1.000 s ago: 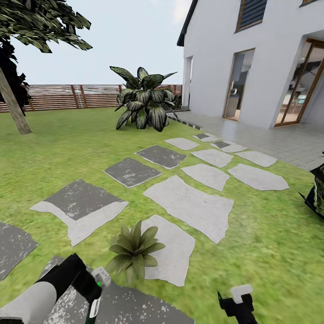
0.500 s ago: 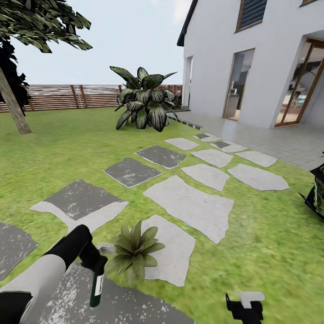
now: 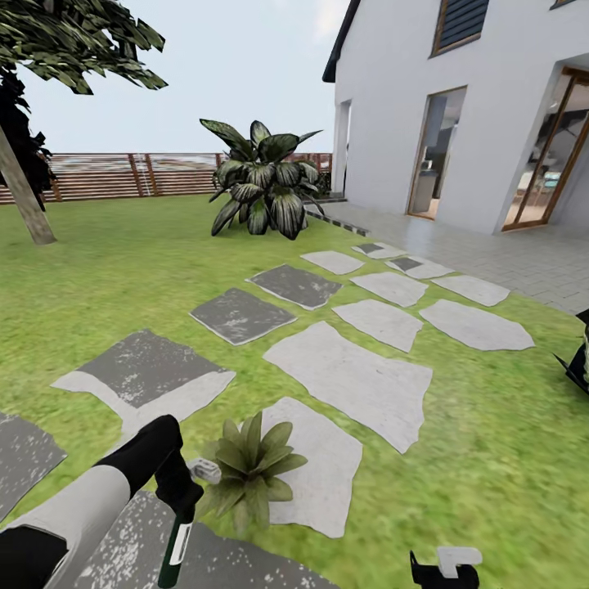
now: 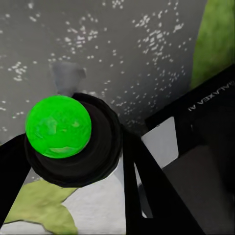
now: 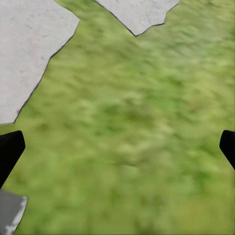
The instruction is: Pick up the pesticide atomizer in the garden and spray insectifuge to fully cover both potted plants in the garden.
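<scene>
My left gripper [image 3: 182, 501] pinched the atomizer [image 3: 175, 546], nozzle beside the potted plant [image 3: 249, 465] at my 11 o'clock. I judged it best to keep aiming over the leaves. Right gripper [image 5: 117, 147] hung spread above the lawn [image 5: 142, 122].

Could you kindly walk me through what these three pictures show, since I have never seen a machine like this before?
This is a simulated wheeled robot with two arms. The wide picture comes from a camera on its head, looking over a lawn with flat stepping stones. The other two come from cameras near each arm's tool. The left tool is shut on the pesticide atomizer, a dark bottle whose white nozzle sits right beside a small potted plant. The left wrist picture looks down on the bottle's green top. The right tool holds nothing; its wrist picture shows its dark fingertips wide apart over grass.
</scene>
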Tool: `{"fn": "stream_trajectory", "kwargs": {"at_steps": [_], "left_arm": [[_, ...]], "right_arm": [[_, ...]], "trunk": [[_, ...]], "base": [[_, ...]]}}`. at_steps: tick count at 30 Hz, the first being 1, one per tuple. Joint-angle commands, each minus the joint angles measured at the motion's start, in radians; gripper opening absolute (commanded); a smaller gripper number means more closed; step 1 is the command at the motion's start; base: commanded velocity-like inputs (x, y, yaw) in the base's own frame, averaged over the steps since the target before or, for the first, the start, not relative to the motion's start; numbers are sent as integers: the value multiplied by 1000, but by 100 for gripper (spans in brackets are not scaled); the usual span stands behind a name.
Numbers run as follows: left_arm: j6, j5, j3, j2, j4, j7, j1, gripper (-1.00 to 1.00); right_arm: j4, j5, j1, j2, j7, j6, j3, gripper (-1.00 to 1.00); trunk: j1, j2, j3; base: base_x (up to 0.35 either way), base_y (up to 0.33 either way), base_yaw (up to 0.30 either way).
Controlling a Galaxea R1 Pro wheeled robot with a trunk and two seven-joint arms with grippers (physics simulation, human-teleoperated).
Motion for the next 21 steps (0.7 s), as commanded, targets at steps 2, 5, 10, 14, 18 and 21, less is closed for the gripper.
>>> {"fn": "stream_trajectory", "kwargs": {"at_steps": [2, 5, 10, 14, 18, 21], "left_arm": [[7, -9, -9, 1, -2, -14, 4, -100], [8, -9, -12, 1, -2, -15, 6, -100], [9, -9, -13, 1, -1, -16, 6, -100], [9, -9, -13, 1, -1, -15, 7, -100], [9, -10, -13, -1, -1, -15, 6, -100], [9, -11, -55, -11, -2, -17, -3, -100]], "right_arm": [[2, 10, -1, -1, -5, -4, -5, 100], [2, 10, -1, 0, -5, -4, -5, 100], [2, 10, -1, 0, -5, -4, -5, 100], [2, 10, -1, 0, -5, -4, -5, 100], [2, 10, -1, 0, -5, -4, -5, 100], [2, 10, -1, 0, -5, -4, -5, 100]], "trunk": [[0, 0, -4], [0, 0, -8], [0, 0, -16], [0, 0, -22], [0, 0, -23], [0, 0, -23]], "base": [[2, 1, 0], [0, 0, 0], [0, 0, 0], [0, 0, 0], [10, 1, 0], [139, 104, 0]]}}
